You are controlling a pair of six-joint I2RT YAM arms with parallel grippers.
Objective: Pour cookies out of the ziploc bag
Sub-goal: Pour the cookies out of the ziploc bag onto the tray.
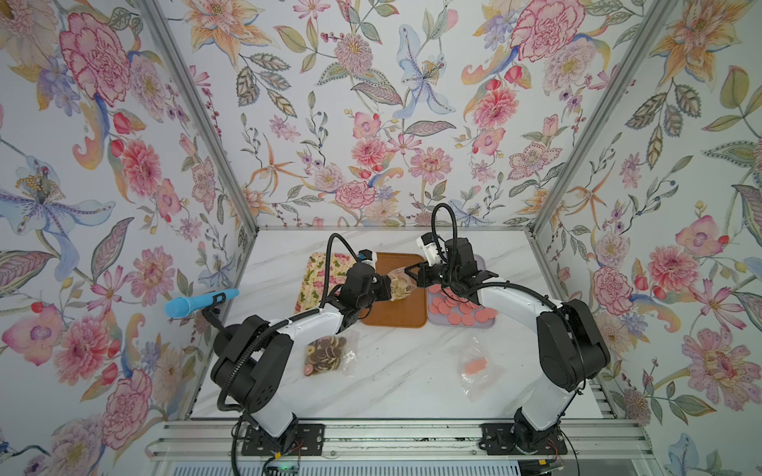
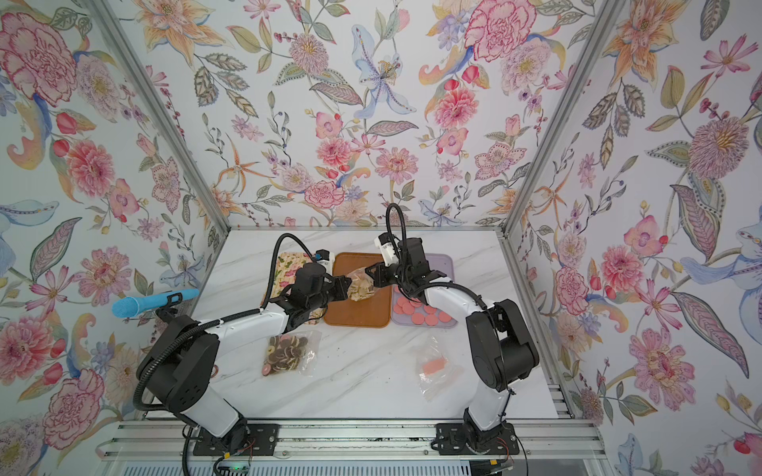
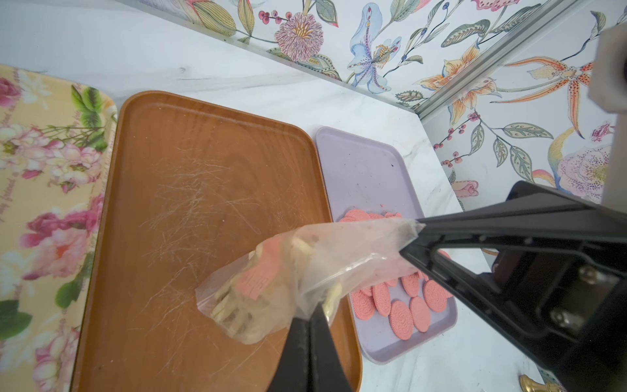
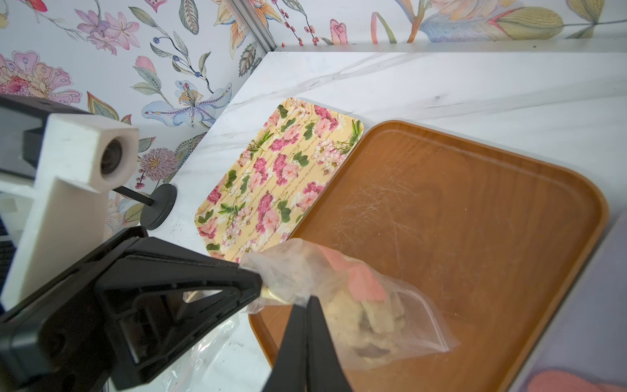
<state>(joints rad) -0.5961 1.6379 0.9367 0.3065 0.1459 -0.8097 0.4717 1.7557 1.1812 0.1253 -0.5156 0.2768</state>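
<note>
A clear ziploc bag [image 1: 399, 285] [image 2: 359, 287] hangs over the brown tray [image 1: 393, 317], stretched between both grippers. The cookies [image 3: 234, 305] inside it are cream with a few dark ones, bunched at its low end beside a pink patch [image 4: 363, 278]. My left gripper [image 3: 310, 310] is shut on one corner of the bag [image 3: 271, 292], and my right gripper [image 4: 307, 300] is shut on the other corner of the bag [image 4: 366, 315]. The zip edge [image 4: 427, 315] points away from both grippers, toward the brown tray [image 4: 475, 220]. No cookies lie on the brown tray [image 3: 203, 169].
A lilac tray [image 3: 366, 169] with several pink round cookies [image 3: 400, 312] sits right of the brown one; a floral tray [image 4: 271, 176] sits left. Nearer the front lie a bag of brown and pink cookies [image 1: 328, 352] and a nearly flat bag [image 1: 478, 366]. A blue microphone [image 1: 198, 301] sits on a black stand at the left.
</note>
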